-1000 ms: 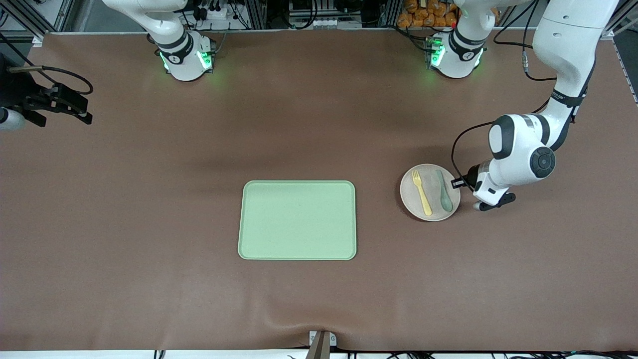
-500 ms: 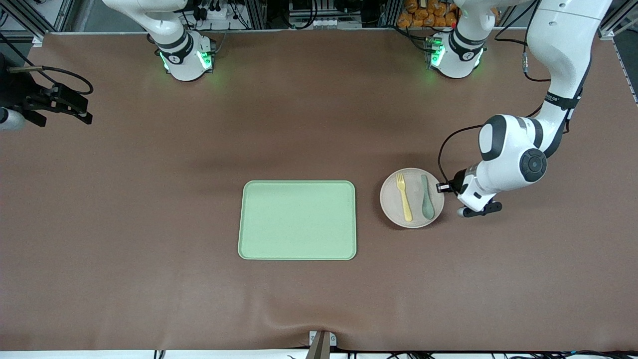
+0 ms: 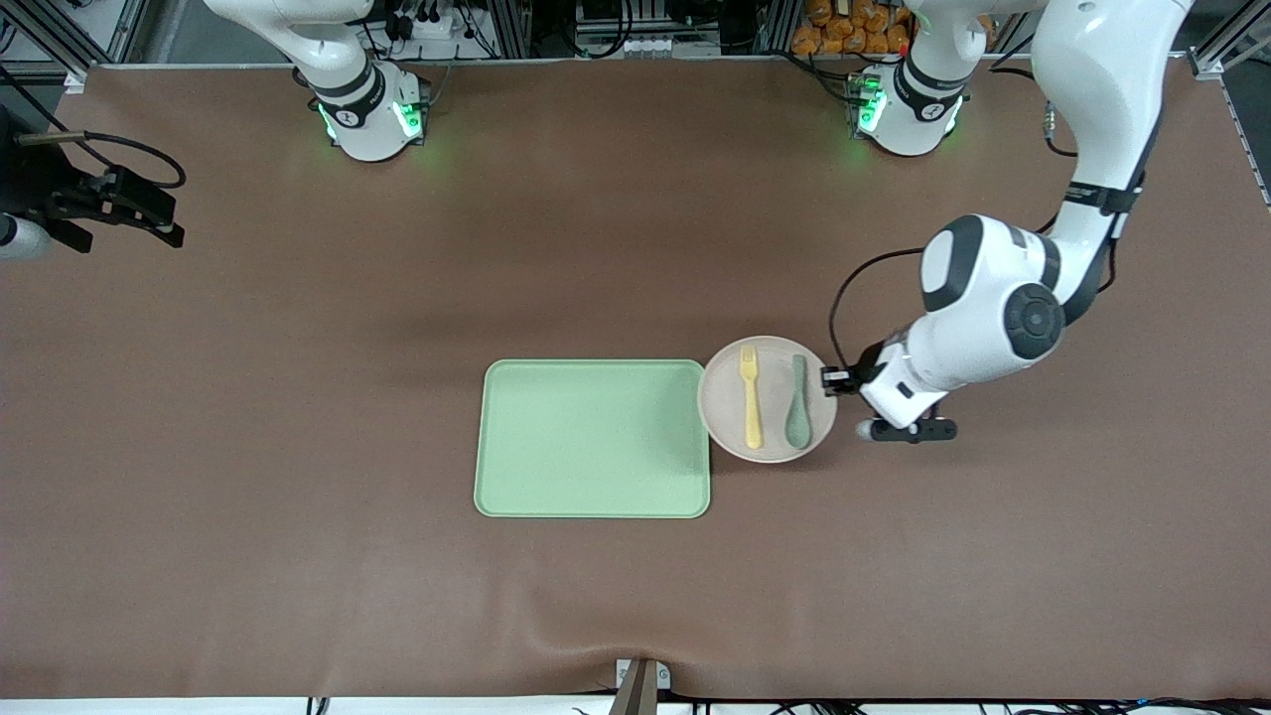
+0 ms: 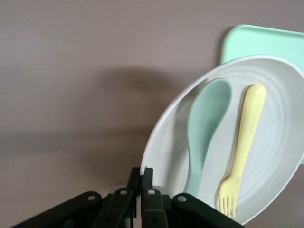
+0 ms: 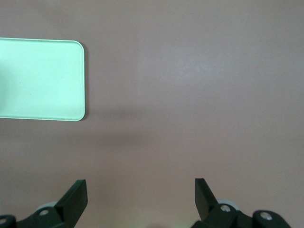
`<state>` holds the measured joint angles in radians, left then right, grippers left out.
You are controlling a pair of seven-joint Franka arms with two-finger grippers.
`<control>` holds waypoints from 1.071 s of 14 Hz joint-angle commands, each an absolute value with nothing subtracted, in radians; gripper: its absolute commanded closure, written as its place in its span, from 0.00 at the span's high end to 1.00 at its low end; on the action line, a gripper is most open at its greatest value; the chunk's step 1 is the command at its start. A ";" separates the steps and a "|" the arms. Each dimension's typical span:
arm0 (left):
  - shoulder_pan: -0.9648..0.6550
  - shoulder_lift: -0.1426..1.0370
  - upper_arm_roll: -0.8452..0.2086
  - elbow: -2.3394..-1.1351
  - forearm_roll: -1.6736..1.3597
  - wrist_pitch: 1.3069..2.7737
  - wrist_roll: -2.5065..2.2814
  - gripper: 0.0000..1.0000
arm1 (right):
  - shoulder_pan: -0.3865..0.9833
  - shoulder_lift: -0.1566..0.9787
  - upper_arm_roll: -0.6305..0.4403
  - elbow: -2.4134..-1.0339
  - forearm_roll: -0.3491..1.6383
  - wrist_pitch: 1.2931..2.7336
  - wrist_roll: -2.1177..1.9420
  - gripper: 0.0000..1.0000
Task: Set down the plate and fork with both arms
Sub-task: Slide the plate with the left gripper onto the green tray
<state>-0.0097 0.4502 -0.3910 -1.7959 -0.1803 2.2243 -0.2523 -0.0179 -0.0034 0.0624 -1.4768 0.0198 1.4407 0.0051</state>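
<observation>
The pale beige-pink plate (image 3: 765,399) is held well above the table, its edge overlapping the light-green tray (image 3: 592,438) at the end toward the left arm. On the plate lie the pale-yellow fork (image 3: 752,395) and a grey-green spoon (image 3: 797,401). My left gripper (image 3: 832,380) is shut on the plate's rim; in the left wrist view its gripper (image 4: 144,174) pinches the rim of the plate (image 4: 285,142), with the fork (image 4: 242,147) and spoon (image 4: 204,128) on it. My right gripper (image 3: 134,211) waits open over the right arm's end of the table, and its wrist view (image 5: 140,192) shows it empty.
The tray's corner shows in the right wrist view (image 5: 42,78) and in the left wrist view (image 4: 266,40). Brown mat (image 3: 298,556) covers the table. A small metal bracket (image 3: 640,680) sits at the edge nearest the camera.
My left gripper has carried the plate, with fork and spoon on it, toward the tray; the plate's edge now overlaps the tray's end. The right arm has not moved.
</observation>
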 commanded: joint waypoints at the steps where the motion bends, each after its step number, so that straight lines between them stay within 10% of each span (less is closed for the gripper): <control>1: -0.110 0.607 -0.384 -1.617 -0.179 2.203 -0.256 0.00 | -0.041 -0.009 0.074 -1.477 0.031 1.437 -0.011 1.00; 15: -0.388 0.914 -0.253 -1.345 -0.166 2.312 -0.492 0.00 | -0.035 0.014 0.075 -1.477 0.035 1.442 -0.011 1.00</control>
